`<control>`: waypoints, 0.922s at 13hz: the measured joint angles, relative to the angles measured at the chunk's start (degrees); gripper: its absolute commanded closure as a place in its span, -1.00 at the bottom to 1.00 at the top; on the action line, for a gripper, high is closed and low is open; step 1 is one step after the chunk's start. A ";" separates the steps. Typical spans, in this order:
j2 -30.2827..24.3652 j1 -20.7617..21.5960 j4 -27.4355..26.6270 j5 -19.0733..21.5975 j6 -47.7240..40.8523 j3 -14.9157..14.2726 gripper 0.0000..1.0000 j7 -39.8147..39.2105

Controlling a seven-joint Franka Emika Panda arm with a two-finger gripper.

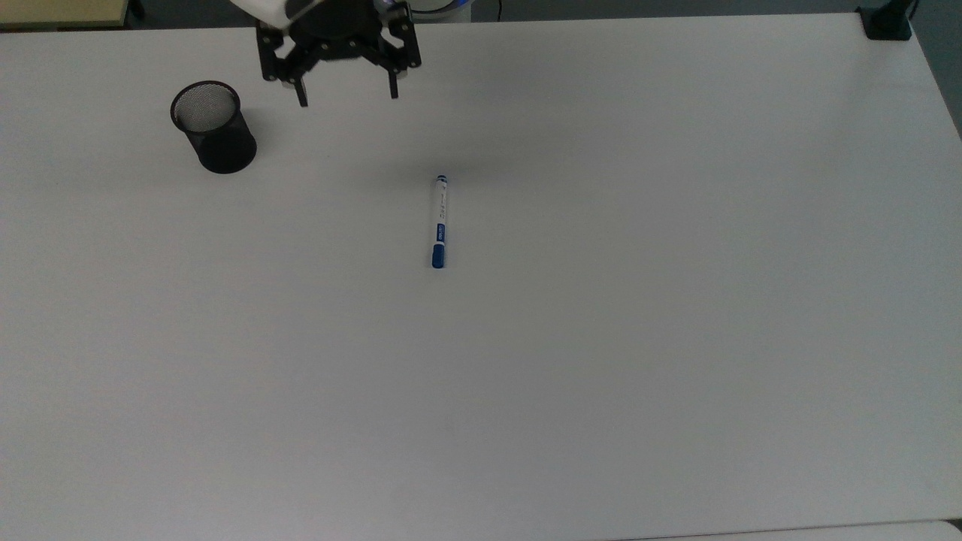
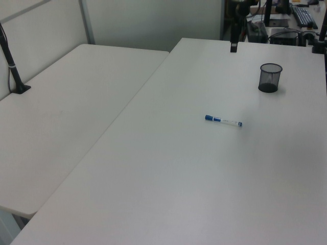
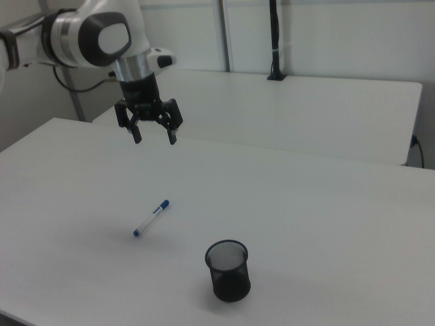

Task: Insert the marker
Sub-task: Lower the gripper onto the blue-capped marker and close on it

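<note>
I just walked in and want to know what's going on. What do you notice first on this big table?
The slim white marker with a blue cap lies flat and alone near the middle of the big white table. A black mesh cup stands upright toward the top view's upper left. Above the far edge, the robot's black claw hangs with its fingers spread wide, holding nothing.
</note>
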 measured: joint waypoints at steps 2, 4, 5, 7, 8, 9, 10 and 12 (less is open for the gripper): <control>3.21 2.78 -0.46 -1.06 0.99 0.14 -1.00 1.36; 5.32 5.16 -2.89 -1.30 5.38 0.19 -1.00 5.62; 6.73 6.44 -4.19 -1.43 8.67 0.20 -1.00 8.27; 10.89 8.13 -5.19 -1.63 14.01 0.21 -0.93 13.38; 12.50 8.43 -5.35 -1.74 15.64 0.20 -0.84 14.61; 14.41 8.77 -5.62 -2.55 17.72 0.20 -0.68 15.97; 17.21 9.25 -5.99 -4.21 20.90 0.21 -0.55 18.36; 20.76 9.55 -6.05 -5.54 24.65 0.20 0.06 22.32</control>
